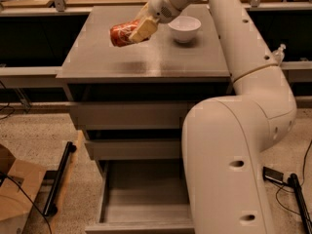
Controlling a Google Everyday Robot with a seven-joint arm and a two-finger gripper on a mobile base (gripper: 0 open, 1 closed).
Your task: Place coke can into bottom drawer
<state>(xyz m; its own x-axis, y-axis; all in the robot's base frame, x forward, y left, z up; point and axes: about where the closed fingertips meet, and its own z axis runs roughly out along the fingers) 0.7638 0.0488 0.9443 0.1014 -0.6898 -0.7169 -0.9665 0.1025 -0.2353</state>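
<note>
The coke can [120, 34] is red and lies on its side in my gripper [139, 29], held in the air above the cabinet top [97, 65]; its shadow falls on the top below it. My gripper is shut on the can, its tan fingers [142, 30] wrapped over the can's right end. The bottom drawer [141, 199] is pulled open at the foot of the cabinet, a grey tray with nothing visible inside; my arm's white body [229, 165] covers its right part.
A white bowl [184, 27] stands on the cabinet top, right of the gripper. Two shut grey drawer fronts [126, 116] sit above the open drawer. A cardboard box [14, 189] and a black bar [58, 179] lie on the floor at left; cables lie at right.
</note>
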